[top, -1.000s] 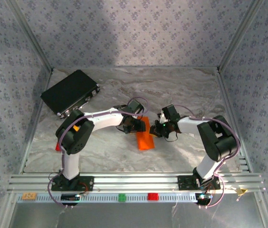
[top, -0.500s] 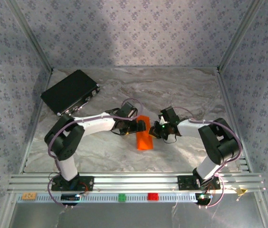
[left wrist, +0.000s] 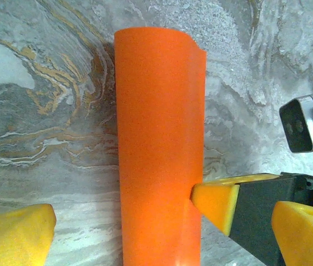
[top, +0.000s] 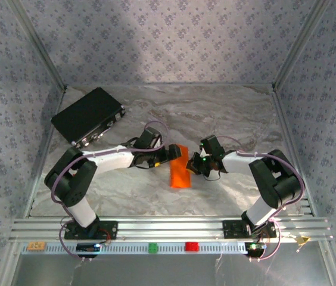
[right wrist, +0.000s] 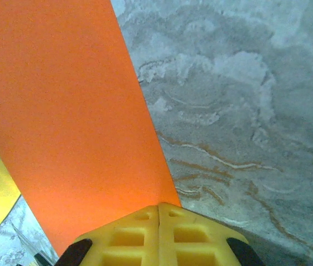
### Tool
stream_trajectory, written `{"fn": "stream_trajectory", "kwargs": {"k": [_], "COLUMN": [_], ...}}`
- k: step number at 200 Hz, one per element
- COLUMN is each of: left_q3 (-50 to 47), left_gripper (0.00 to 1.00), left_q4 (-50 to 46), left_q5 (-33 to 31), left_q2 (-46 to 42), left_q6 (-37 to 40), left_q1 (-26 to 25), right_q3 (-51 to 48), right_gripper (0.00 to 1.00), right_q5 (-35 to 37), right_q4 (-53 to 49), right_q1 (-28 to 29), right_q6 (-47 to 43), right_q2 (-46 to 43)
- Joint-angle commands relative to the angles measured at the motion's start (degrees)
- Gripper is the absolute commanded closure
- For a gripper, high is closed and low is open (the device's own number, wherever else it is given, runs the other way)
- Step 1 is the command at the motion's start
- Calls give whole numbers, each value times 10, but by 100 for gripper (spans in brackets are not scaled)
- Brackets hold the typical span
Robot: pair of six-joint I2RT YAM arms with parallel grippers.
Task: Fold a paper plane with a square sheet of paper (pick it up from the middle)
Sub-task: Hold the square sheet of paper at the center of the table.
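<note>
The square sheet of paper is bright orange and lies folded into a long narrow strip on the marbled table, not shaped as a paper plane. In the left wrist view the strip runs up the middle, its far end curling slightly. My left gripper is open, one yellow finger on each side of the strip and neither touching it. My right gripper is shut on the strip's long edge. From the top, the left gripper and right gripper face each other across the paper.
A black rectangular case lies at the back left. Small red and green blocks sit on the front rail. Metal frame rails edge the table on the left and right, and patterned walls close in the cell.
My left gripper has opened wide and let go of the strip. The left arm has risen a little, its elbow swinging left. The paper and the right gripper have stayed in place.
</note>
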Motion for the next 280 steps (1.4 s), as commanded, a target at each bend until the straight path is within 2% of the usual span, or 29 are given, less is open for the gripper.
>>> {"fn": "stream_trajectory", "kwargs": {"k": [1,10,22,47,153,253,280], "left_q3": [8,32,50,45,69,80,94], "left_gripper": [1,5,15,29,30,57,60], "left_q4": [40,-20,-60,-47,-67,-88,-119], "left_q5": [52,33,30,43,54,36,12], "left_q2": [4,11,23,33,84,94,99], "left_q6": [-7,1,13,5,11,24,34], "left_q1": [3,2,3,3,-13,-19,-24], "right_q3": [-16,-16,-15,-15,-13,-12,-6], "right_gripper": [93,93,93,93,94,93,88], "right_q5": [30,30,32,32,35,35,26], "right_q4": [-40,-40,-40,-42,-48,-48,-33], "right_q1": [4,5,5,5,4,2,-7], "right_q6": [5,5,5,6,3,0,-15], "right_q2": [7,8,8,8,7,-5,-32]}}
